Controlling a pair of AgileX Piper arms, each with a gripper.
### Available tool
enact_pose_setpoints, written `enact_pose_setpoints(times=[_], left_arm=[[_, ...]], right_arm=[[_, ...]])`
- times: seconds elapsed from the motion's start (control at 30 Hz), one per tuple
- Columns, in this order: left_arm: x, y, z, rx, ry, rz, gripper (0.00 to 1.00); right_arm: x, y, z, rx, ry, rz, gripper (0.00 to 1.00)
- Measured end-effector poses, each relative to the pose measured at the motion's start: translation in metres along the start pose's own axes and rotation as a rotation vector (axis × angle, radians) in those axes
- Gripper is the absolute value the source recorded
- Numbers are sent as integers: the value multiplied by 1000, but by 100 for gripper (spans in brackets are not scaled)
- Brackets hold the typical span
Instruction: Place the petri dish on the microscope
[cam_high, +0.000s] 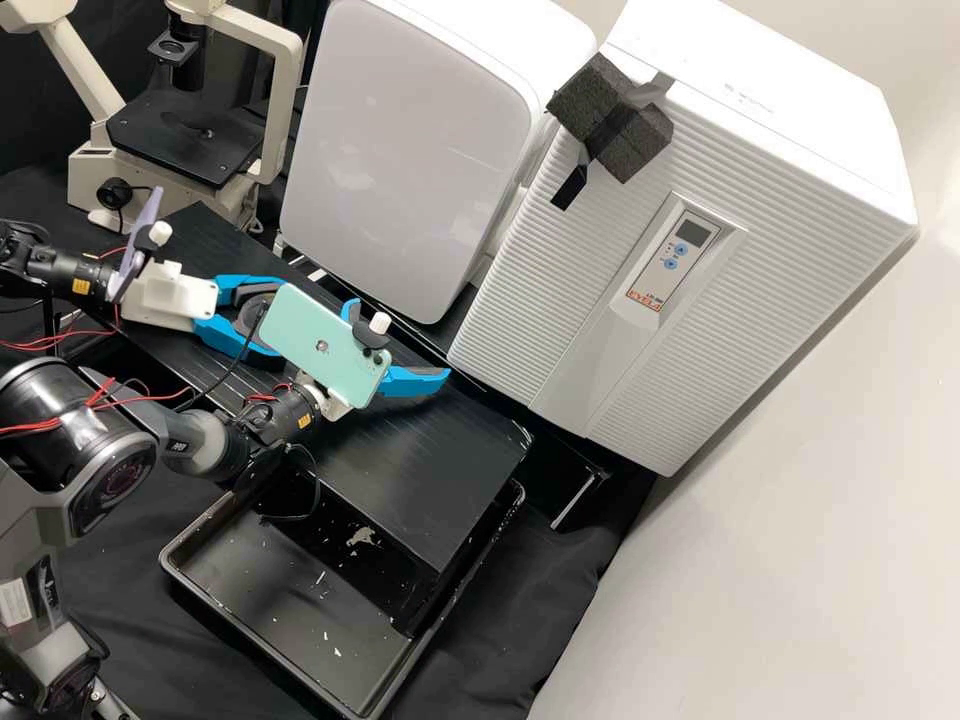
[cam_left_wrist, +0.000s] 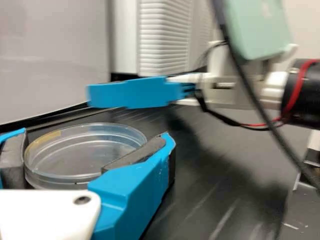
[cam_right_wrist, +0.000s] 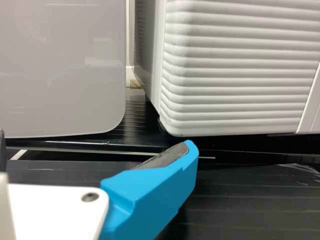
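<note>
In the high view my left gripper (cam_high: 270, 318) is over the ridged black board, its blue fingers around the round petri dish (cam_high: 252, 314). The left wrist view has the clear dish (cam_left_wrist: 82, 152) between both dark pads of the left gripper (cam_left_wrist: 95, 136), which is shut on it; whether the dish touches the board I cannot tell. My right gripper (cam_high: 400, 342), under a mint-green phone, stands open beyond the dish, its fingers wide apart and nothing between them. The right wrist view shows that gripper (cam_right_wrist: 95, 140) over the board's far edge. The microscope (cam_high: 185, 140) stands at the back left.
A large white cabinet (cam_high: 560, 290) and a white-lidded box (cam_high: 410, 150) line the back of the bench. Ahead of the board lies a black tray (cam_high: 270, 610) with pale scraps. A black cable (cam_high: 240, 355) hangs between the two arms.
</note>
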Motion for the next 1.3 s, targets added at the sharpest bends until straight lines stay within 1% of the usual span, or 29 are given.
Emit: enact_pose_setpoints(times=[0.2,0.3,0.37,0.57,0.67,0.8,1.0,1.17,1.3], left_arm=[[-30,16,-31,-46,115,17,0],[-42,22,-41,-79,162,24,0],[-49,28,-46,-97,183,37,0],[-68,42,-56,-115,229,85,0],[-78,50,-60,-135,249,119,0],[-91,62,-69,-138,282,169,0],[-103,70,-88,-139,342,205,0],[-103,74,-107,-157,395,227,0],[-103,74,-128,-158,477,213,0]], right_arm=[[0,0,0,0,0,0,100],[0,0,0,0,0,0,100],[0,0,0,0,0,0,100],[0,0,0,0,0,0,100],[0,0,0,0,0,0,100],[0,0,0,0,0,0,100],[0,0,0,0,0,0,100],[0,0,0,0,0,0,100],[0,0,0,0,0,0,100]])
